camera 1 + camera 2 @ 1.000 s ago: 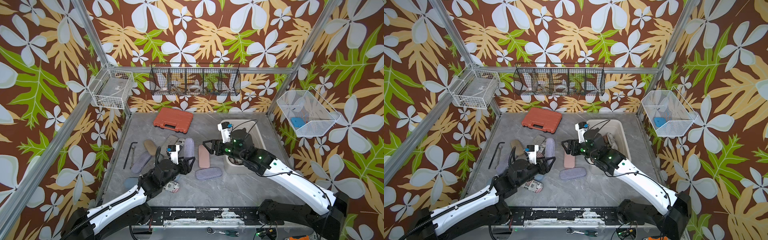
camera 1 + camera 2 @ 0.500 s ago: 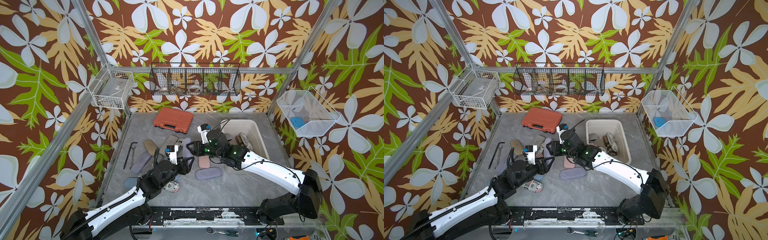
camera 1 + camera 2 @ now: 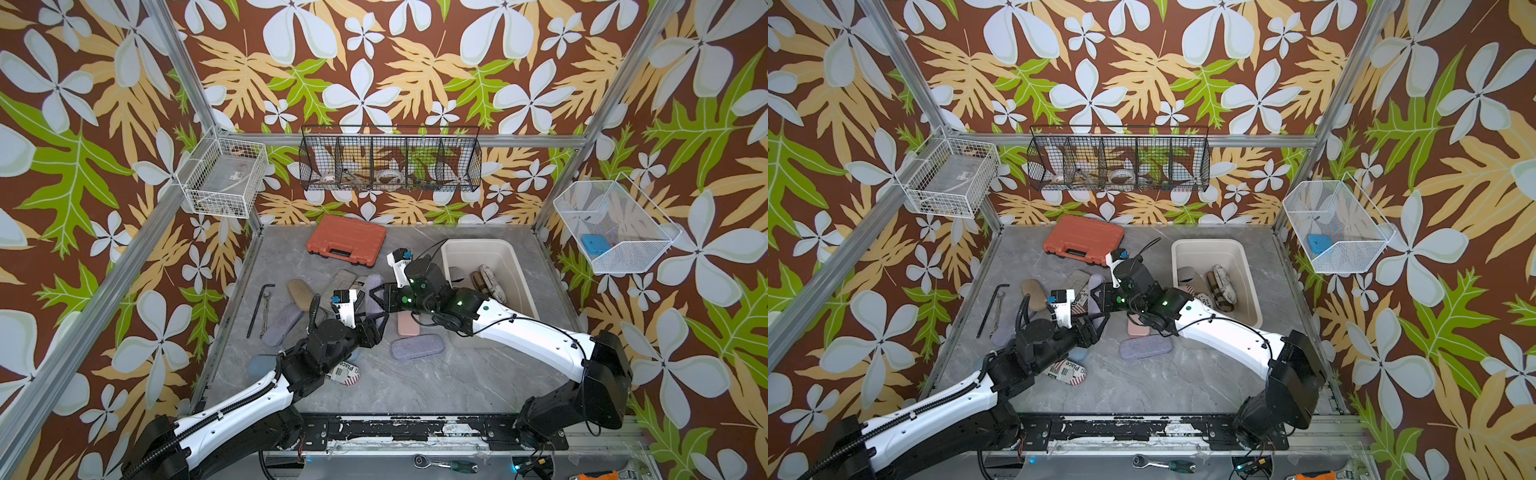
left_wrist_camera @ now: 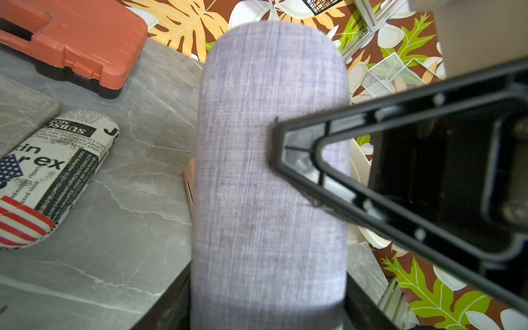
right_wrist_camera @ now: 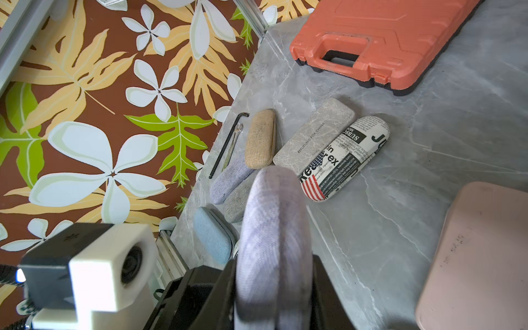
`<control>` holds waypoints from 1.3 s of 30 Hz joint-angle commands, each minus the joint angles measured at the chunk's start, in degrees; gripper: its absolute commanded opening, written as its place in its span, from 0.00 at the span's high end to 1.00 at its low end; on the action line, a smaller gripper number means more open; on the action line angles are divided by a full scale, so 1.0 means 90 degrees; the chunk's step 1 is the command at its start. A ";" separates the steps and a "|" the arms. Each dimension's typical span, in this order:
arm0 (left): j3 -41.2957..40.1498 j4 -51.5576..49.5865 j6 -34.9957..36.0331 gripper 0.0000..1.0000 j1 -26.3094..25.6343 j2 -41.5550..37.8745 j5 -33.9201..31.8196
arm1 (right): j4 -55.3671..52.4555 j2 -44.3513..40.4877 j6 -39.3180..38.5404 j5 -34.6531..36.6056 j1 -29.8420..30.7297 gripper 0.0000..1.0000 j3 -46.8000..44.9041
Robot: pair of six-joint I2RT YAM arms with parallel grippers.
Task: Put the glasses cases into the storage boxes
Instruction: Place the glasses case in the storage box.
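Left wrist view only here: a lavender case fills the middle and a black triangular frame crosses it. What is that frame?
Observer: A finger of the right gripper, which faces the left gripper tip to tip in both top views.
Operator: Is the right one gripping?
Observer: Its wrist view shows the lavender case held between its jaws.
Operator: Anything in the tub?
Observer: Yes, glasses cases lie in the cream tub.

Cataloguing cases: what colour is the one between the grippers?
Lavender woven case; clearest in the left wrist view.
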 commanded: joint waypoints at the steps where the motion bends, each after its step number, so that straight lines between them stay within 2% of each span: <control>1: 0.0003 0.0350 0.0065 0.23 0.0009 -0.0076 0.0000 | 0.0219 -0.0100 -0.0155 -0.0019 0.0012 0.71 0.0016; 3: -0.0055 0.0355 0.0036 0.15 0.0004 -0.0174 -0.0048 | 0.0221 -0.0145 -0.0199 0.0045 0.0012 0.71 0.0038; 4: -0.0089 0.0348 0.0036 0.05 0.0004 -0.0253 -0.0047 | 0.0201 -0.0169 -0.0229 0.0109 0.0014 0.71 0.0064; 5: -0.0120 0.0281 0.0046 0.02 0.0004 -0.0328 -0.0054 | 0.0178 -0.0188 -0.0270 0.0171 0.0015 0.72 0.0091; 12: -0.0250 -0.0905 -0.0054 0.01 0.0004 -0.1122 -0.0375 | -0.0616 -0.0282 -0.0809 0.0812 -0.0181 0.73 0.0565; 15: -0.0423 -0.1496 -0.0294 0.01 0.0004 -0.1739 -0.0758 | -0.1110 -0.0506 -0.1045 0.0929 -0.0603 0.73 0.0795; 19: -0.0822 -0.1942 -0.0713 0.00 0.0004 -0.2697 -0.1254 | -0.1852 -0.1002 -0.1619 0.1579 -0.1418 0.73 0.0901; 22: -0.1057 -0.2141 -0.0873 0.00 0.0004 -0.3283 -0.1458 | -0.2322 -0.1444 -0.1778 0.1869 -0.2255 0.73 0.0747; 25: -0.1183 -0.2341 -0.1045 0.00 0.0004 -0.3612 -0.1686 | -0.2298 -0.2007 -0.1860 0.1951 -0.3035 0.73 0.0227; 28: -0.1211 -0.2560 -0.1253 0.00 0.0004 -0.3626 -0.1940 | -0.2423 -0.2204 -0.2028 0.2171 -0.3581 0.73 -0.0161; 32: -0.1218 -0.2573 -0.1447 0.00 0.0004 -0.3348 -0.2048 | -0.2180 -0.2133 -0.2039 0.1890 -0.4239 0.74 -0.0707; 39: -0.1157 -0.2389 -0.1672 0.00 0.0006 -0.2758 -0.1794 | -0.1822 -0.0930 -0.2116 0.1241 -0.4633 0.74 -0.0580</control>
